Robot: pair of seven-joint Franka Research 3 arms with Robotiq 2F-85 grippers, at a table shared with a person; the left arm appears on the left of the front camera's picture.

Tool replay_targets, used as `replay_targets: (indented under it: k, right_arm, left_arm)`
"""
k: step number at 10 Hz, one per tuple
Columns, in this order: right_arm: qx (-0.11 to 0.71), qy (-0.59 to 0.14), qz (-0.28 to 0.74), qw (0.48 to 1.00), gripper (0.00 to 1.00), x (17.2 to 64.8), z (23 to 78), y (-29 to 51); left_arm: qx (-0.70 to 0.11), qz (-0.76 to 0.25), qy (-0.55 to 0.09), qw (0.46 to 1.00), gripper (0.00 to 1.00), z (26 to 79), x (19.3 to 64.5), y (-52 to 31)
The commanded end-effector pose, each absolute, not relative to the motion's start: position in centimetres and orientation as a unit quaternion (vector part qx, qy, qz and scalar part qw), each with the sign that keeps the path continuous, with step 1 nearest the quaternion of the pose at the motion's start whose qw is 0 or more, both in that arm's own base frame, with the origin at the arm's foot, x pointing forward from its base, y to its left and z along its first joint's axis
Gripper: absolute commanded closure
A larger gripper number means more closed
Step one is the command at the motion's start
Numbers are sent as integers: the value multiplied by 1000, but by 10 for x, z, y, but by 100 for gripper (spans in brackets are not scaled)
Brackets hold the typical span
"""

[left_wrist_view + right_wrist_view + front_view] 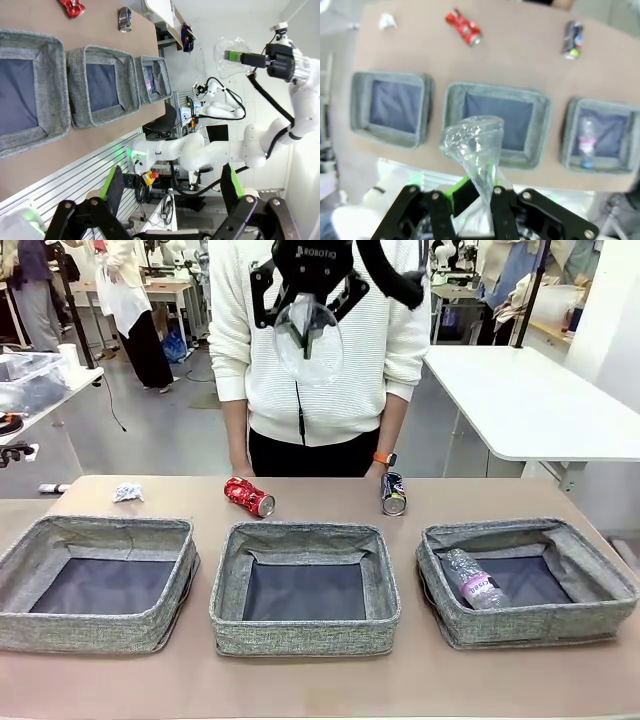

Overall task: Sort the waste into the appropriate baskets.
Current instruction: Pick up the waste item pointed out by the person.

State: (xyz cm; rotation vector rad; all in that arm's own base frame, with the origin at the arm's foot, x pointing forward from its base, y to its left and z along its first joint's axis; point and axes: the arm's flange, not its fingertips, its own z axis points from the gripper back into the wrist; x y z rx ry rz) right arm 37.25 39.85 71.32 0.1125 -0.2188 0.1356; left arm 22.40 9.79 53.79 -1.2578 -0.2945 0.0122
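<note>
Three grey baskets sit in a row along the near side of the tabletop, mouths up and spaced so that each can take one kind of waste. Left basket and middle basket show only their dark bare bottoms. Right basket holds a purple-labelled bottle lying on its side toward the left wall, so that one looks to be the bin for plastic.

High above the row, in front of the person standing at the far edge, the right jaws are shut tight on a crumpled clear cup. They pinch one squashed end, so the body bulges out past the fingertips. In the right wrist view the crumpled clear cup hangs over the near wall of the middle basket, well clear of everything. Holding it so high likely lets it pass over the soft walls, and my guess is that it belongs with the bottle on the right.

Left jaws stand wide open with nothing between the green pads, parked off to the side, out of the way.

Beyond the baskets, three things lie loose on the tabletop, none yet sorted. The red can is on its side behind the middle basket, the dark can is between middle and right, and the paper wad is behind the left one.
</note>
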Motion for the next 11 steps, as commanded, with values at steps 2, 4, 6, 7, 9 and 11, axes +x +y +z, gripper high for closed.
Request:
replay_targets:
  k: [2,4,6,7,9,11]
  right_arm:
    - [28,-95,43,994,96,380,745,429]
    - [40,-96,61,993,96,374,727,409]
    - [40,-96,61,993,96,374,727,409]
    - [40,-96,61,993,96,374,727,409]
    - [40,-96,61,993,96,374,727,409]
    - [40,-96,61,993,96,374,727,409]
  left_arm:
    - [-592,-3,-145,793,0,540,224,98]
    - [-592,-3,-145,793,0,540,224,98]
    - [-592,-3,-145,793,0,540,224,98]
    - [-592,-3,-145,793,0,540,224,98]
    - [-592,-3,-145,793,0,540,224,98]
    - [-592,-3,-145,793,0,540,224,98]
